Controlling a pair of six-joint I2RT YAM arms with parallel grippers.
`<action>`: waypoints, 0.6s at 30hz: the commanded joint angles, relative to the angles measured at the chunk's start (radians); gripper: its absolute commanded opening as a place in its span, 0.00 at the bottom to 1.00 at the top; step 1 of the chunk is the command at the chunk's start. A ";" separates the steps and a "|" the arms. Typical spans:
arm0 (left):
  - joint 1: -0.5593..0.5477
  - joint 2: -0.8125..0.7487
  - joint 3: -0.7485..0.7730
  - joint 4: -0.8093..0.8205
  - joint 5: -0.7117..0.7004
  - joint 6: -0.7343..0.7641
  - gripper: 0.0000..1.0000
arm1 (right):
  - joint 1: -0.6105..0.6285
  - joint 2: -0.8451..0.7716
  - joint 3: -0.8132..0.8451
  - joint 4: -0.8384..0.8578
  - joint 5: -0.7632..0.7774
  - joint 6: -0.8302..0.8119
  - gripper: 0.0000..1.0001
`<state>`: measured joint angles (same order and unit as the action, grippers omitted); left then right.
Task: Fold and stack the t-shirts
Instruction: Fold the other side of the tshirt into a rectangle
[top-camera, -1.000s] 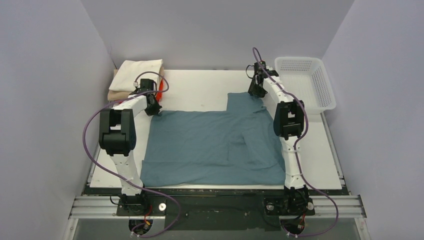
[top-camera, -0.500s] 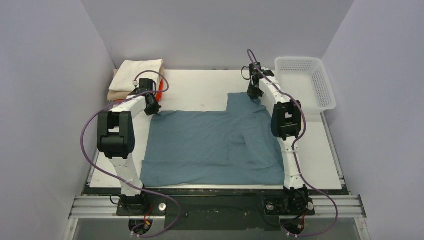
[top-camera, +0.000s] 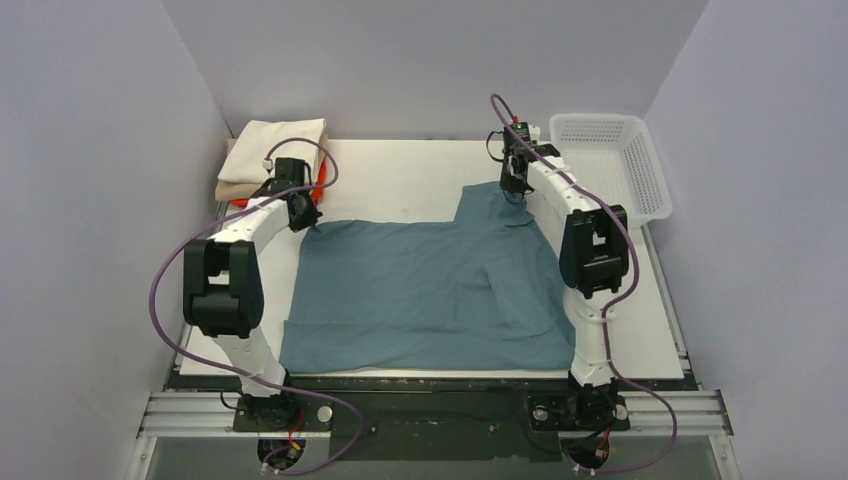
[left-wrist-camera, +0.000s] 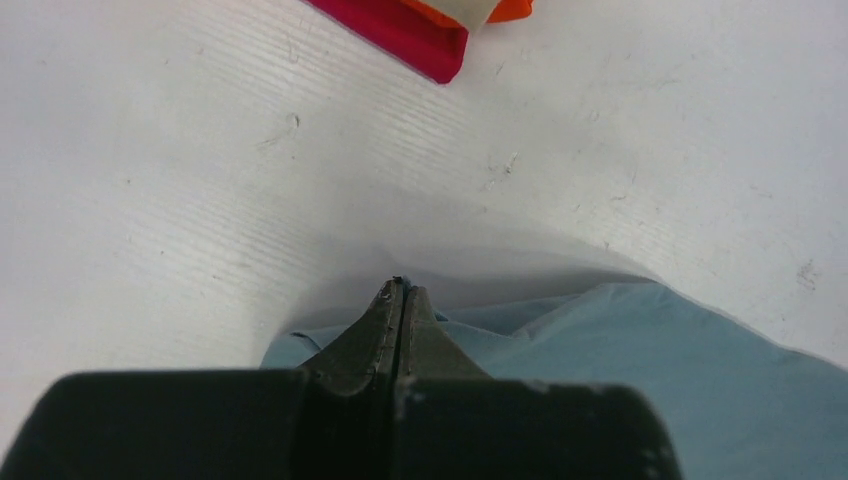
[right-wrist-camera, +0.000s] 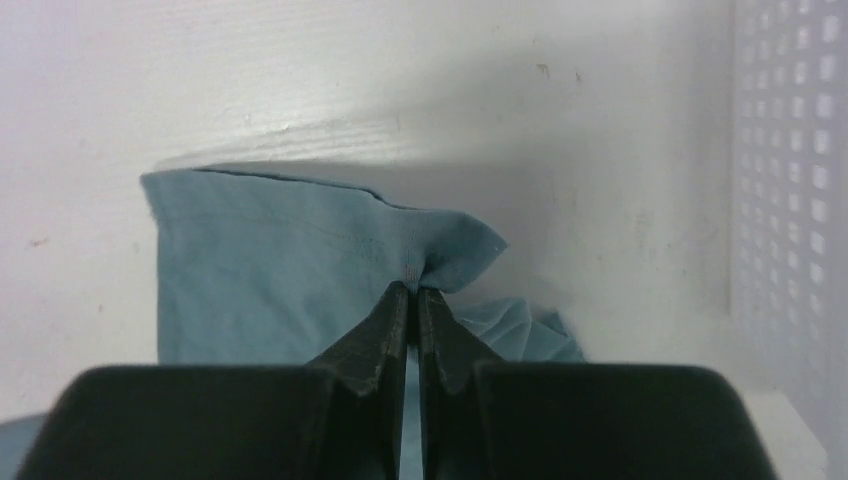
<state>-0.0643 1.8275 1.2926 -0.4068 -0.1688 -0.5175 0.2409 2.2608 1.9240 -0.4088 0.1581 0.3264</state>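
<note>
A large teal-blue t-shirt (top-camera: 430, 290) lies spread over the middle of the table. My left gripper (top-camera: 308, 222) is shut on its far left corner, which shows lifted in the left wrist view (left-wrist-camera: 620, 340). My right gripper (top-camera: 515, 187) is shut on the shirt's far right edge; the right wrist view shows the hem (right-wrist-camera: 300, 250) pinched between the jaws. A folded stack sits at the far left corner: a cream shirt (top-camera: 275, 145) on top, a tan one (top-camera: 235, 190) under it, with orange (left-wrist-camera: 510, 10) and red (left-wrist-camera: 410, 40) edges.
A white perforated basket (top-camera: 610, 160) stands at the far right corner, close to my right gripper; its wall shows in the right wrist view (right-wrist-camera: 790, 150). Bare white table (top-camera: 400, 175) lies between the stack and the shirt's far edge.
Both grippers have moved up a little, lifting the shirt's far corners with them. The shirt's far edge is stretched flatter.
</note>
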 joint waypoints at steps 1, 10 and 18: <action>-0.018 -0.105 -0.062 0.010 -0.038 -0.035 0.00 | 0.023 -0.166 -0.149 0.080 0.011 -0.033 0.00; -0.107 -0.322 -0.243 -0.106 -0.223 -0.192 0.00 | 0.095 -0.476 -0.517 0.119 0.031 -0.035 0.00; -0.139 -0.536 -0.419 -0.208 -0.288 -0.365 0.00 | 0.173 -0.777 -0.825 0.069 0.153 0.008 0.00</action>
<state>-0.1970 1.3880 0.9325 -0.5335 -0.3786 -0.7700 0.3958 1.6310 1.2133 -0.3019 0.2260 0.3069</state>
